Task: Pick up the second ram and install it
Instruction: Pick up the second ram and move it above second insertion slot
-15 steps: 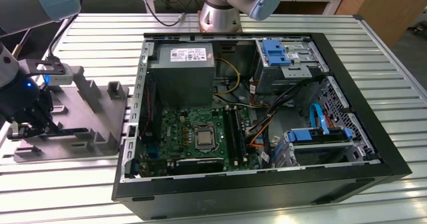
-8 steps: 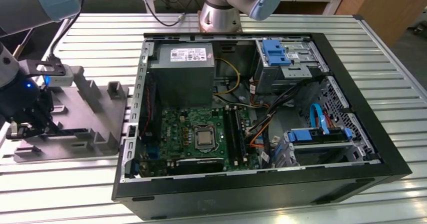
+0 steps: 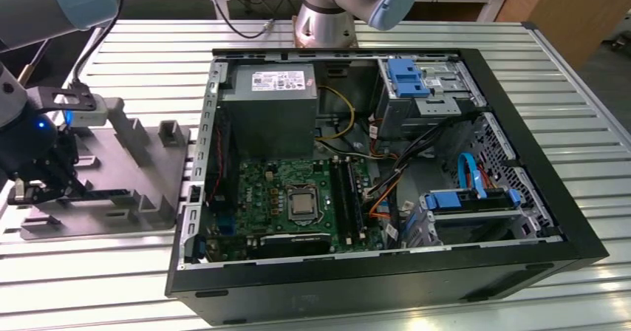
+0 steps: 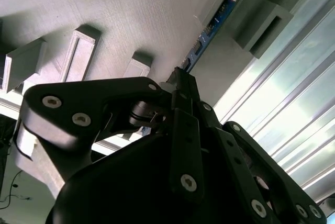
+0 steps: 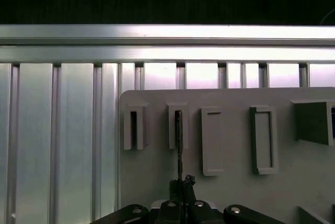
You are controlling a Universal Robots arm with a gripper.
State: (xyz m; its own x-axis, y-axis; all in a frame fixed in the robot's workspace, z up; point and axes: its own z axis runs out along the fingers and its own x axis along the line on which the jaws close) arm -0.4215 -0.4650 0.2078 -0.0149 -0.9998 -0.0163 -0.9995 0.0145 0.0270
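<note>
The second ram (image 5: 179, 150) stands on edge in the grey fixture tray (image 5: 152, 177), its far end in an upright slotted block (image 5: 178, 125). In the second wrist view the second ram (image 4: 213, 24) is a thin blue-green board running from between the fingertips to a tray block. My gripper (image 5: 181, 183) is shut on the near end of the board, also seen in the second wrist view as the gripper (image 4: 182, 76). In the exterior view my gripper (image 3: 40, 189) sits low over the tray (image 3: 128, 165) at the exterior view's left, beside the dark stick (image 3: 103, 193).
An open black computer case (image 3: 493, 261) lies at the exterior view's right of the tray, with the green motherboard (image 3: 281, 187) and its long black slot rails (image 3: 345, 198) inside. Cables, a power supply (image 3: 268, 113) and blue drive brackets crowd the case. The ribbed metal table (image 5: 52, 145) surrounds the tray.
</note>
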